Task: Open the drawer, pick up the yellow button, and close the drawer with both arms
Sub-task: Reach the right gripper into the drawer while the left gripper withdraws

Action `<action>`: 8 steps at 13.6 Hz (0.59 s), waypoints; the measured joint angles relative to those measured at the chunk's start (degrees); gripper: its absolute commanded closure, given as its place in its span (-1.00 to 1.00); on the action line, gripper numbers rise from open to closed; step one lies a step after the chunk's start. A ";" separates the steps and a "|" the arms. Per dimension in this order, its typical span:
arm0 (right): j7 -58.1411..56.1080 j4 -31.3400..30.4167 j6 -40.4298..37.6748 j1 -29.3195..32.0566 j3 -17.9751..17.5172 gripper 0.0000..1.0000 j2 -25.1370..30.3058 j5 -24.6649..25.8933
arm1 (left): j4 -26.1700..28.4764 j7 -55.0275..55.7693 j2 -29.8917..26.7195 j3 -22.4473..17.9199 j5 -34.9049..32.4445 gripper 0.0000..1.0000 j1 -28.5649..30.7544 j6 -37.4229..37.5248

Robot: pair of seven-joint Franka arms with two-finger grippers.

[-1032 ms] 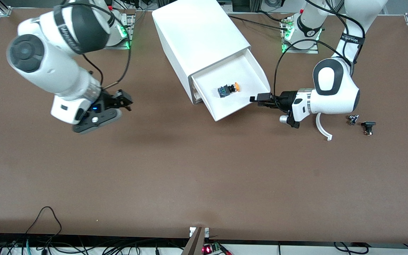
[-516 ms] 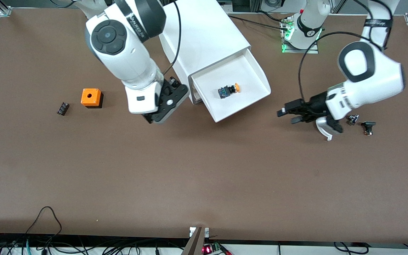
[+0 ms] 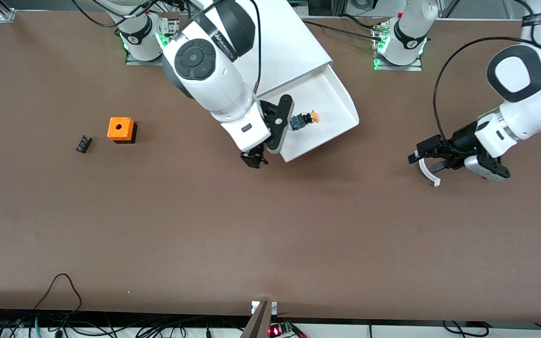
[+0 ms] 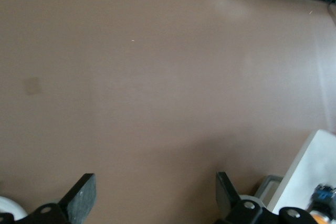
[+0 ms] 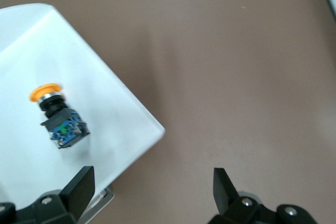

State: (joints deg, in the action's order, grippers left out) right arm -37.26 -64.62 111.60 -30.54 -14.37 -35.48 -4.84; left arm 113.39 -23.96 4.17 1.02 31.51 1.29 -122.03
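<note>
An orange cube [image 3: 121, 129] with a hole sits on the brown table [image 3: 251, 234]. A small black ribbed block [image 3: 82, 143] lies near the cube, slightly nearer the front camera.

White drawer [image 3: 331, 101], pulled open at upper centre; orange-capped button [image 3: 302, 119] lies on its side inside.

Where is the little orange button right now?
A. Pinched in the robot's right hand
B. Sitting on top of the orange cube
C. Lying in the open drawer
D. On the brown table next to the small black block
C: the button lies on the white floor of the pulled-out drawer, and the open right hand near the drawer's corner is empty.
</note>
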 measured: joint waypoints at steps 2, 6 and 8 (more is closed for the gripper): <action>-5.41 0.15 -1.12 -1.63 -0.09 -1.00 -0.09 0.05 | -4.05 0.78 -0.59 -0.89 -7.50 -1.00 0.12 4.64; -16.31 0.18 -3.02 -2.99 -0.08 -1.00 -0.77 0.08 | -8.52 6.36 -1.69 -1.85 -17.87 -1.00 0.30 11.50; -17.47 0.19 -3.01 -3.93 -0.08 -1.00 -1.82 0.08 | -9.60 12.10 -2.73 -1.83 -22.27 -1.00 0.28 13.81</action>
State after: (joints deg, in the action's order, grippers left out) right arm -54.73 -64.43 108.59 -34.46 -14.45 -37.31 -4.76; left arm 103.79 -11.86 1.45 -0.81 9.24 1.58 -108.22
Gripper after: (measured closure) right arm 0.000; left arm 0.000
